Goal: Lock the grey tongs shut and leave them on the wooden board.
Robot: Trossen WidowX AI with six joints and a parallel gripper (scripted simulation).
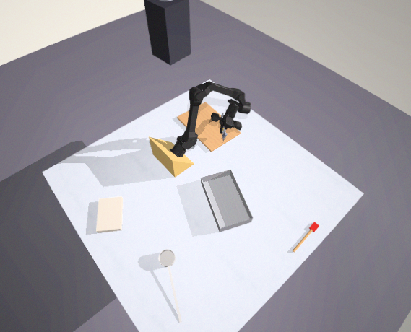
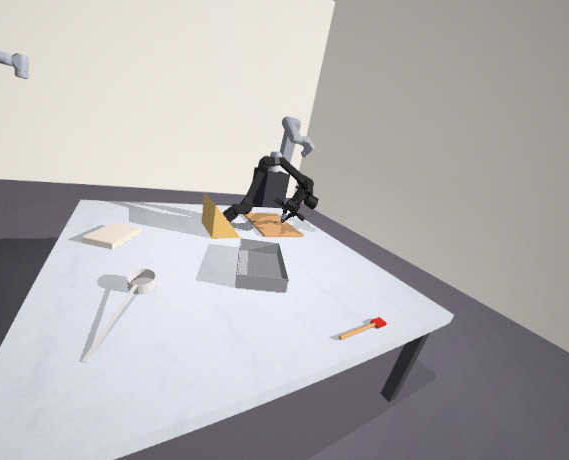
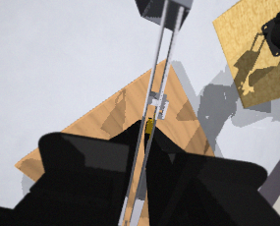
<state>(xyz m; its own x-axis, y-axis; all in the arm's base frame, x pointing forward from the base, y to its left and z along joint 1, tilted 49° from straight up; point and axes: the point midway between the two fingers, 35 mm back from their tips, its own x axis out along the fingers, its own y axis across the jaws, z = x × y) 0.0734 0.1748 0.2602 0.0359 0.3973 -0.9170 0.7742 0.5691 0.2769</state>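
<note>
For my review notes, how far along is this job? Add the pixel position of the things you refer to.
Done: the tongs (image 3: 162, 59) are out of the roasting tin (image 1: 233, 196) (image 2: 262, 283), arms nearly together.
In hand: the gripper (image 1: 223, 130) (image 2: 283, 220) (image 3: 143, 125) grips them above the wooden board (image 1: 212, 138) (image 2: 283, 230) (image 3: 132, 105).
Left: laying them down and letting go; whether they are locked, I cannot tell.

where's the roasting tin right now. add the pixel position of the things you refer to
In the top view, the roasting tin (image 1: 233, 198) (image 2: 262, 284) sits right of centre, below the wooden board (image 1: 212, 143) (image 2: 283, 231).
</note>
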